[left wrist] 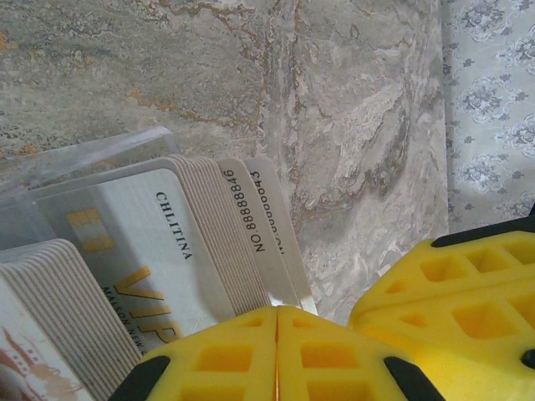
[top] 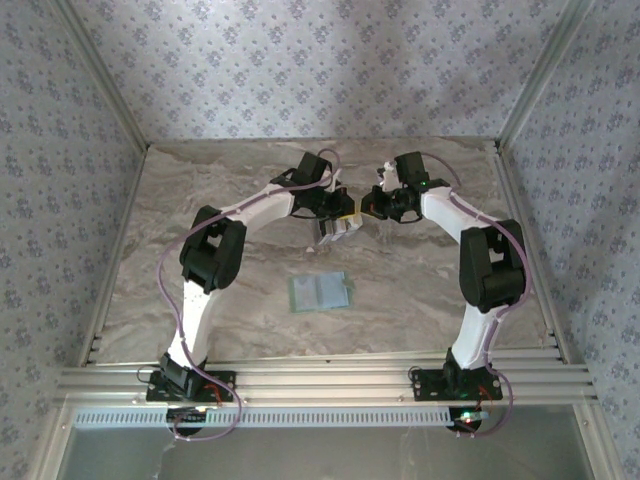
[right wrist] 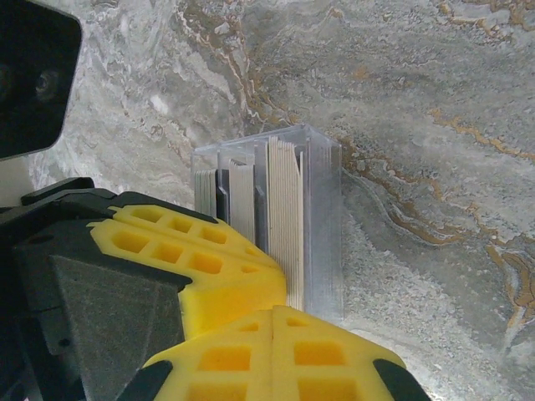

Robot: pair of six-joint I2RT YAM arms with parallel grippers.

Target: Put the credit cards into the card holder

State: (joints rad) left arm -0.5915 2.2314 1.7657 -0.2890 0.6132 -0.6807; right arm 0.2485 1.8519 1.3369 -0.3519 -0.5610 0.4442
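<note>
Two robot arms meet tip to tip at the back of the marble-patterned table (top: 200, 200). Both reach over a clear plastic box (right wrist: 322, 217) where the credit cards (right wrist: 284, 217) stand on edge, packed in rows.

The left end effector (left wrist: 277, 313) has its yellow pads pressed flat together, right at the outer edge of the cards (left wrist: 159, 242). One pale card there shows "VIP" in gold lettering. The right end effector (right wrist: 272, 311) is likewise closed, pad against pad, at the near end of the same stack. Whether either has nipped a card between its pads cannot be told from here.

From above, the left end effector (top: 345, 210) and the right end effector (top: 362, 208) sit just beside each other over the cards (top: 335, 228). The card holder (top: 320, 292), pale green, lies flat on the table between the arms. It is nearer their bases and well apart from the box.
</note>
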